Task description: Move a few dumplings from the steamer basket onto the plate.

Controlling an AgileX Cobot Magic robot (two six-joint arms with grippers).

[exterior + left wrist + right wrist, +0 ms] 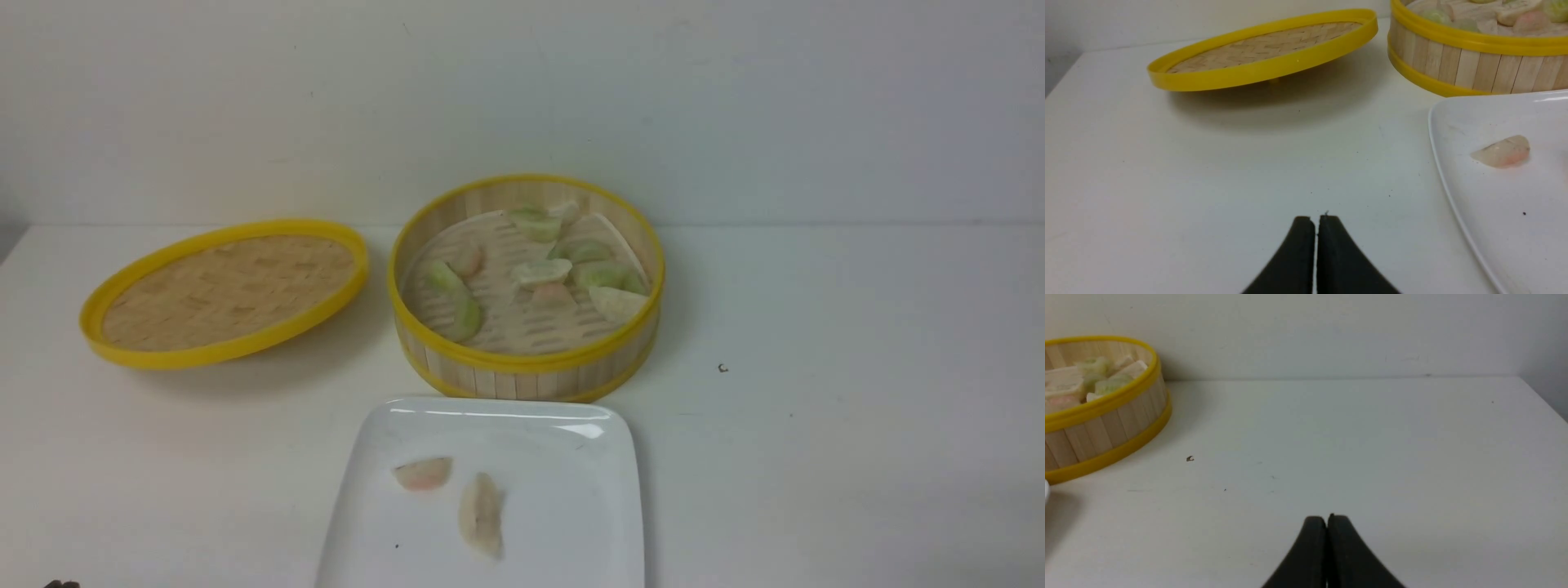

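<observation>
1. With both arms low at the near edge of the table point(857, 457), the steamer basket point(526, 282) lies ahead of each: forward-right of the left gripper point(1316, 218), forward-left of the right gripper point(1327, 517). Neither looks clearly nearer.
2. Both grippers: jaws pressed together, holding nothing.
3. The dumplings point(543, 269) lie scattered on the basket floor, long axes pointing various ways.
4. The plate point(571, 482) sits just in front of the basket, bearing a pink dumpling point(423, 473) and a whitish dumpling point(482, 514).
5. Woven lid point(224, 292) rests tilted, left of the basket, apart from it.
6. Judgement: the basket wall forces entry from above; the plate lies across a direct central path.
</observation>
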